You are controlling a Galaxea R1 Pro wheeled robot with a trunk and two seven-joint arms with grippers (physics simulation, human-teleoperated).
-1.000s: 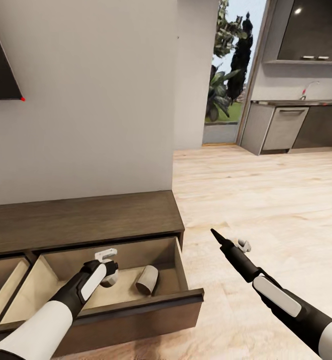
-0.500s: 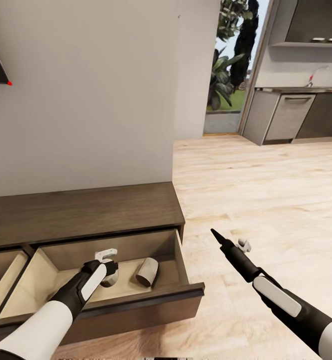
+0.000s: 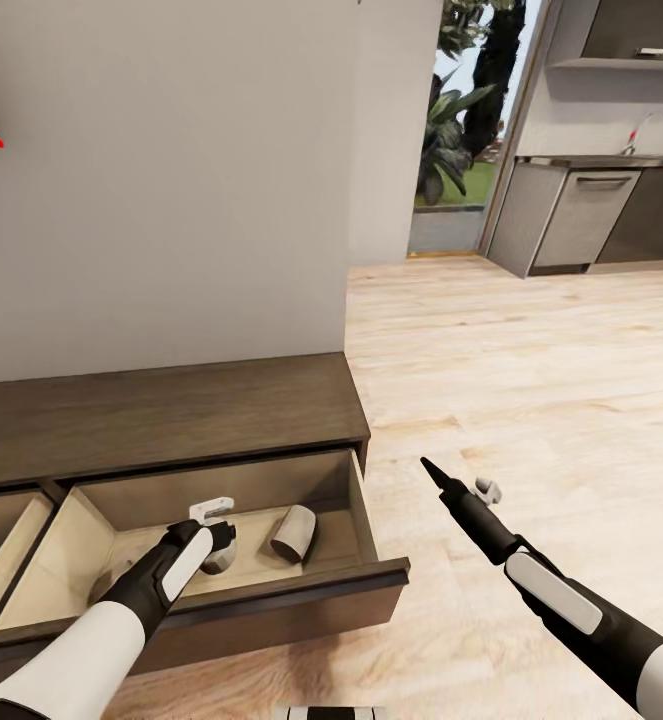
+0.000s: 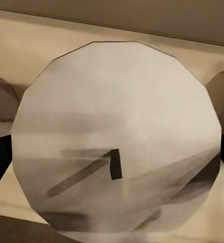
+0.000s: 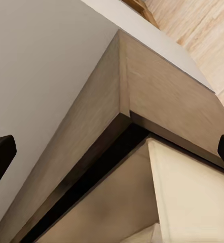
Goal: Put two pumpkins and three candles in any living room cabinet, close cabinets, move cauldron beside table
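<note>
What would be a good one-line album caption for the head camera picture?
Left end effector lowers a candle into the open cabinet drawer beside a toppled candle; right end effector hovers over the floor.

The scene is viewed from the head camera, high up and tilted forward and down, with the open drawer (image 3: 221,560) of the cabinet (image 3: 161,420) at about 7 o'clock and the kitchen doorway towards 1 o'clock. The left wrist camera is held very close to a candle (image 4: 117,136) inside that drawer. The right wrist camera is aimed at the cabinet's end corner (image 5: 124,76) from nearby. The cabinet is shared by all three views.
</note>
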